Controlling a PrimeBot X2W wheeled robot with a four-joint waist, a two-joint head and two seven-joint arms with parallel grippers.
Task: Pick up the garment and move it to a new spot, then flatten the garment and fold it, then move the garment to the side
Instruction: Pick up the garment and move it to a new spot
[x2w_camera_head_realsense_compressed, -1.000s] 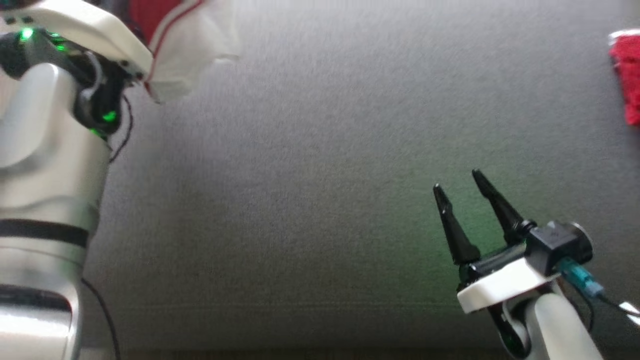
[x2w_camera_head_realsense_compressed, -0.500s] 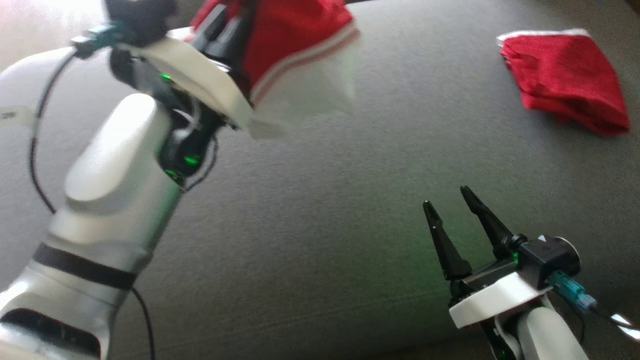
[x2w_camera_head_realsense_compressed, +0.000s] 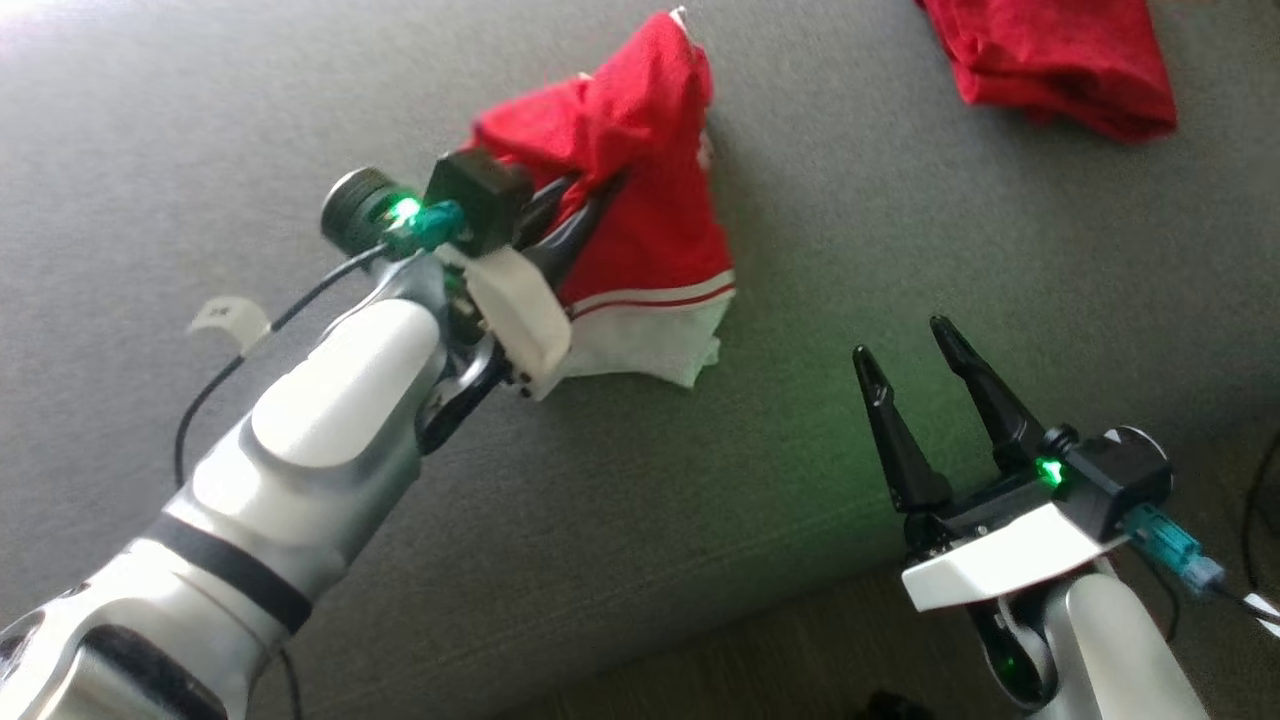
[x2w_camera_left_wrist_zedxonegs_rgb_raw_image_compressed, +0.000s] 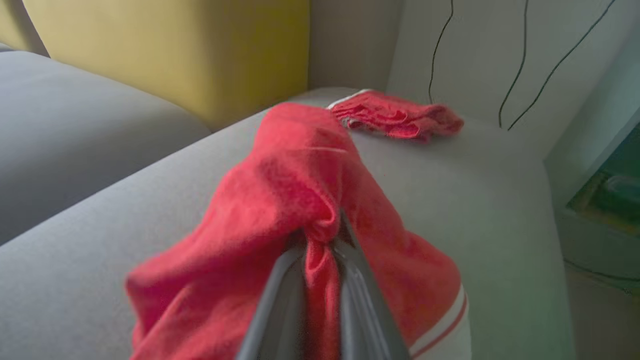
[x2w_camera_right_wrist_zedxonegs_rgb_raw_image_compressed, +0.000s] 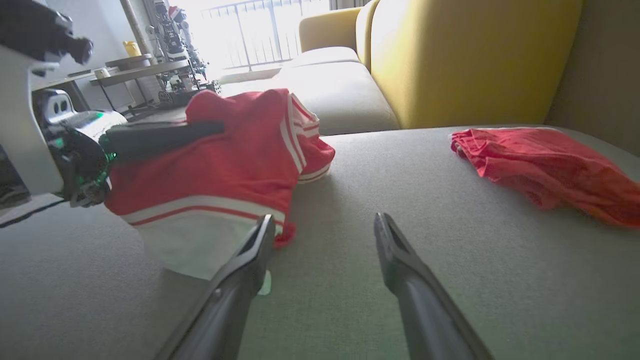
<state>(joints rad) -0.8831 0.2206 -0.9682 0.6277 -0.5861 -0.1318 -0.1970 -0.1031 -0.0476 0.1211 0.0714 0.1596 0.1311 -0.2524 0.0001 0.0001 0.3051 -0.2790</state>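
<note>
My left gripper (x2w_camera_head_realsense_compressed: 592, 195) pinches a bunched fold of the soft red garment (x2w_camera_head_realsense_compressed: 655, 250), peaked on the grey woven cushion (x2w_camera_head_realsense_compressed: 200, 120), long axis running away from me, white-banded hem nearest. My right gripper (x2w_camera_head_realsense_compressed: 900, 338) stands spread.

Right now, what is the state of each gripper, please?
Left gripper: closed, holding the red and white garment.
Right gripper: open, holding nothing.
</note>
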